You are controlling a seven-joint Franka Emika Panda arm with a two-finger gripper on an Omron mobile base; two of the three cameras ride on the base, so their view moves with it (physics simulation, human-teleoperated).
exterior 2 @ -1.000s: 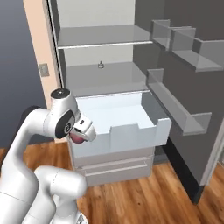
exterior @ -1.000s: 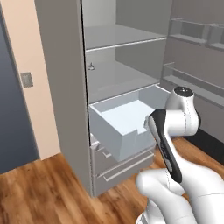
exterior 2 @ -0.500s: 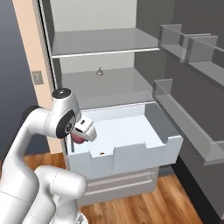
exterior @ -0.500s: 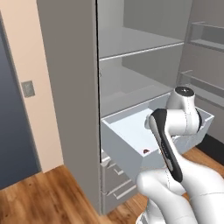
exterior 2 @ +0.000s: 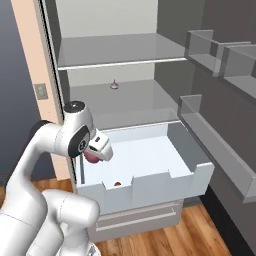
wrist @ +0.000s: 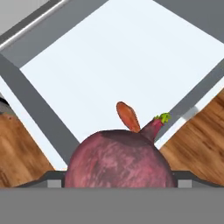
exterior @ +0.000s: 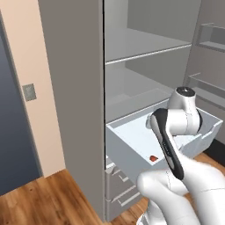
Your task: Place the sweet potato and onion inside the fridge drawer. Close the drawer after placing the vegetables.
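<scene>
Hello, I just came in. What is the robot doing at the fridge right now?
The robot's gripper holds the onion above the open fridge drawer. The sweet potato already lies on the drawer's white floor, near the front wall. The onion is not yet released, and the drawer is pulled out, not yet closed.

The fridge drawer (exterior: pixel 132 151) stands pulled out from the open fridge (exterior: pixel 79 110), above two flat-fronted grey drawers (exterior: pixel 121 193). On its white floor, near the front wall, lies the small orange-red sweet potato (exterior: pixel 154 158). The white arm (exterior: pixel 176 127) rises from the lower right and crosses in front of the drawer's right part. Wooden flooring (exterior: pixel 48 202) runs below.
</scene>
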